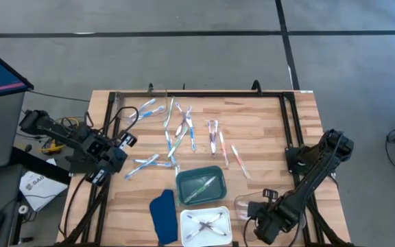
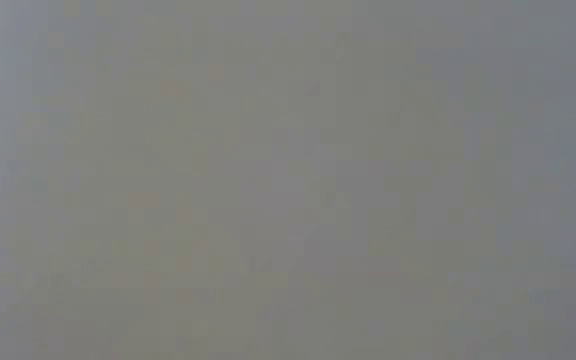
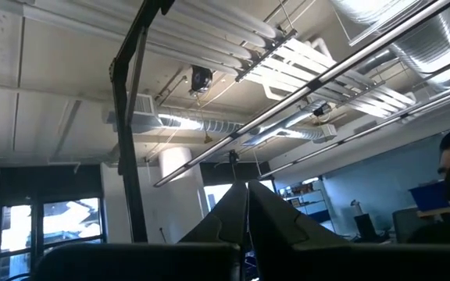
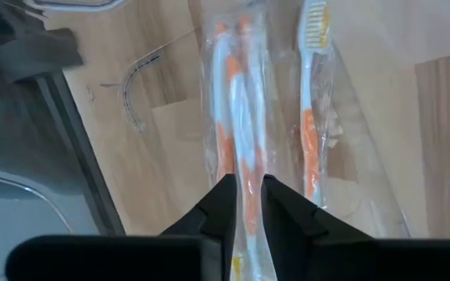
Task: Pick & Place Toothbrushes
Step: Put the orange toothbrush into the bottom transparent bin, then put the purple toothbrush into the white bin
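The right gripper sits low over the near right part of the wooden table, its fingers parted only a crack at a clear wrapper holding orange-and-white toothbrushes; whether they actually pinch it I cannot tell. Another wrapped orange brush lies just beside it. Most of the toothbrushes lie scattered across the middle of the table, a few rest in the green tray and the white tray, with a dark blue cloth alongside. The left gripper waits at the table's left edge, pointing up at the ceiling, fingers pressed together on nothing.
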Available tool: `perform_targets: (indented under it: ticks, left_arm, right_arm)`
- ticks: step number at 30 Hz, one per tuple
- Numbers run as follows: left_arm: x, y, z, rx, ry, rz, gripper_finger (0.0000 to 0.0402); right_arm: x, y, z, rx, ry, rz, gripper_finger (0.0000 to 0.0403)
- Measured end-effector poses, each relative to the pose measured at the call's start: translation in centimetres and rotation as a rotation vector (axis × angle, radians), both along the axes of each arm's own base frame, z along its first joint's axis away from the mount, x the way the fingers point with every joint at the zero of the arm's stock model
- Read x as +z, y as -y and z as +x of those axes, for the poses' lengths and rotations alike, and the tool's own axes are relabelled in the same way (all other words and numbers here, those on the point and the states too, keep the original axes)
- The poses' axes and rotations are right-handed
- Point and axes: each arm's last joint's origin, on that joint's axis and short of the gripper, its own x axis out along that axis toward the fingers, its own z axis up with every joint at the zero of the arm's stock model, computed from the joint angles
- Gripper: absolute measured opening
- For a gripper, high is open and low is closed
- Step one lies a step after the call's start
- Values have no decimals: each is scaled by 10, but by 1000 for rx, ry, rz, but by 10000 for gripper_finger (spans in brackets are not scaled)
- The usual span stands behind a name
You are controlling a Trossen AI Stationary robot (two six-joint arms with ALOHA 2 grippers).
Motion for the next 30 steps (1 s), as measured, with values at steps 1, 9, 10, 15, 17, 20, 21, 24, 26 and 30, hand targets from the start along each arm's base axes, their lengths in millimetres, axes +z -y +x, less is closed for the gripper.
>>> perform_targets:
  ticks: [1,9,10,15,17,20,21,24,26,30]
  left_arm:
    - [0,0,0,0,0,0,8]
    - [0,0,0,1,0,0,8]
    - [0,0,0,1,0,0,8]
    - [0,0,0,6,4,3,8]
    - [0,0,0,6,4,4,8]
    - [0,0,0,6,4,4,8]
    - [0,0,0,6,4,4,8]
    - [0,0,0,6,4,4,8]
    - [0,0,0,7,4,4,8]
    - [0,0,0,7,3,4,8]
  right_arm:
    - [0,0,0,-1,0,0,56]
    - [0,2,4,-15,4,4,57]
    - [0,4,5,-20,4,4,57]
    - [0,11,14,-55,0,3,57]
    - [0,15,17,-38,-1,1,57]
    - [4,22,24,44,-17,19,56]
    - [7,23,27,56,-15,29,55]
    - [19,26,35,72,-4,34,50]
    - [30,30,41,74,2,36,45]
    - [53,41,50,47,-8,18,35]
